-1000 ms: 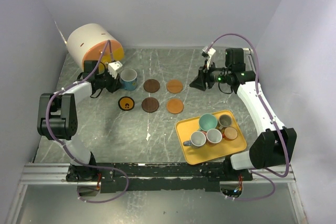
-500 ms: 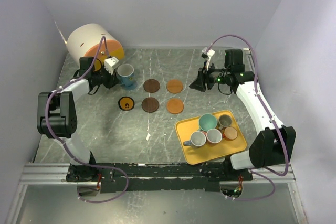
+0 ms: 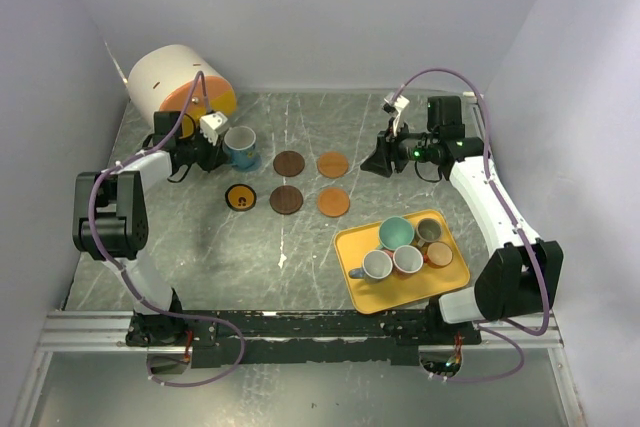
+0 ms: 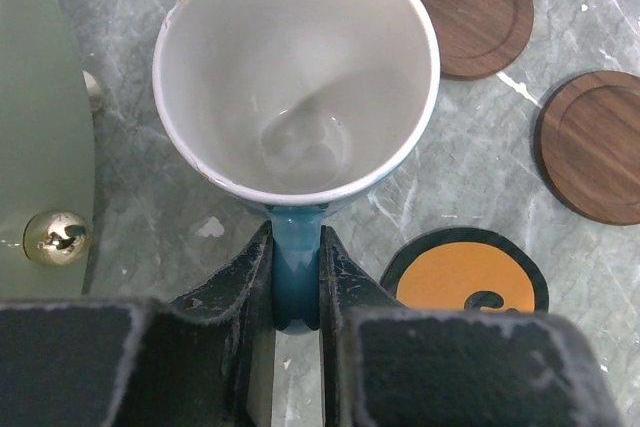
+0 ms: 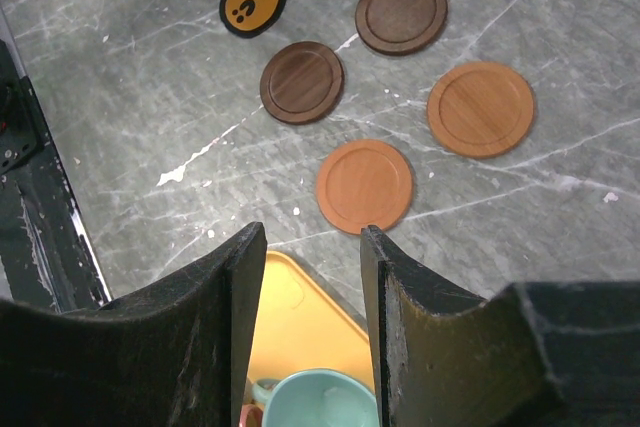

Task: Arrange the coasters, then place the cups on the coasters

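My left gripper (image 3: pixel 220 144) (image 4: pixel 296 277) is shut on the handle of the blue cup (image 3: pixel 242 147) (image 4: pixel 297 67), which has a white inside and sits at the back left, slightly tilted. Right of it lie two dark brown coasters (image 3: pixel 289 163) (image 3: pixel 286 199) and two orange coasters (image 3: pixel 332 164) (image 3: pixel 333 202), and in front of it a yellow-orange coaster (image 3: pixel 240 197) (image 4: pixel 465 272) with a dark rim. Several cups, among them a teal one (image 3: pixel 396 232) (image 5: pixel 320 402), stand on the yellow tray (image 3: pixel 400 292). My right gripper (image 3: pixel 378 159) (image 5: pixel 305 247) hangs open and holds nothing, at the back right above the table.
A big white-and-orange cylinder (image 3: pixel 175 82) lies on its side in the back left corner, just behind the left gripper. The tray takes up the front right. Walls close in the table on the left, back and right.
The left gripper has carried the blue cup a little toward the back left, and the cup is now tilted. The right arm has hardly moved.
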Robot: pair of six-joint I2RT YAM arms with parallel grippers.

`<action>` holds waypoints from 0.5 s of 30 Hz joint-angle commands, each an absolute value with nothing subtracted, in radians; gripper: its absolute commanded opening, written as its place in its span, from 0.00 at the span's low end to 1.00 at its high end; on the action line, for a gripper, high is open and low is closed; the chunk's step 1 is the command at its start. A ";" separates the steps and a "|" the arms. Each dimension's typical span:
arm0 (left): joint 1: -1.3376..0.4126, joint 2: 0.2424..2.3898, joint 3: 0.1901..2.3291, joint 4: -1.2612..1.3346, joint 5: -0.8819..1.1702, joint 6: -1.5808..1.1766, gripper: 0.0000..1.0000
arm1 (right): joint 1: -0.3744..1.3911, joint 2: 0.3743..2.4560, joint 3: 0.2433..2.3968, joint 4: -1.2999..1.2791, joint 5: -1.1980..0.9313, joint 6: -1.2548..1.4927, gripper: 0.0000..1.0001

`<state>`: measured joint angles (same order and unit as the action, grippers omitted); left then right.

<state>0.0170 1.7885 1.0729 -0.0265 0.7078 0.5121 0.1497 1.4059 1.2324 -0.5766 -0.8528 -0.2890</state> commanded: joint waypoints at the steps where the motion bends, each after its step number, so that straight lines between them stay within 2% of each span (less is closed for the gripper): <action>1: 0.025 1.794 1.120 0.011 0.773 0.542 0.07 | 0.141 1.378 1.222 -0.563 -0.856 -0.294 0.43; 9: 0.025 1.803 1.124 -0.011 0.770 0.554 0.08 | 0.140 1.370 1.218 -0.566 -0.852 -0.299 0.44; 15: 0.025 1.810 1.137 -0.030 0.762 0.565 0.28 | 0.141 1.358 1.217 -0.591 -0.815 -0.333 0.45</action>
